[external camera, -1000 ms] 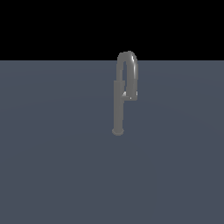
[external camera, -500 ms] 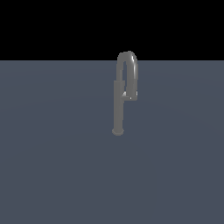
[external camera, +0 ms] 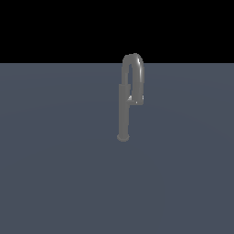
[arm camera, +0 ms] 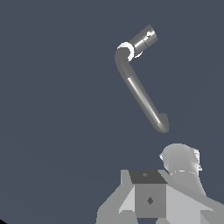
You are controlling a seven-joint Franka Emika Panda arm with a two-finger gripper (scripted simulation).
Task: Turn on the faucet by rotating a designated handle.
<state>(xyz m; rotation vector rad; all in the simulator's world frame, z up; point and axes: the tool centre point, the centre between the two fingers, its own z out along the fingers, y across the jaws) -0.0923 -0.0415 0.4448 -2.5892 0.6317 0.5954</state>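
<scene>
the faucet [external camera: 123,112] stands right of centre in the exterior view, on the far half of the flat grey surface [external camera: 55,173], its tall column upright on a small round foot and its hooked arch curling over to the exterior view's right. the handle [external camera: 137,97], the short thicker end piece with a shiny patch, hangs beside the upper column. nothing here has shifted over the last second: faucet and handle sit exactly as before, so by my reading the turning has not started and the arm is only approaching. no arm appears in the exterior view. in the wrist view the handle [arm camera: 145,40] lies well apart from the gripper [arm camera: 148,205], whose body fills the near edge; its fingers show there too, but i cannot tell whether they are apart or together.
</scene>
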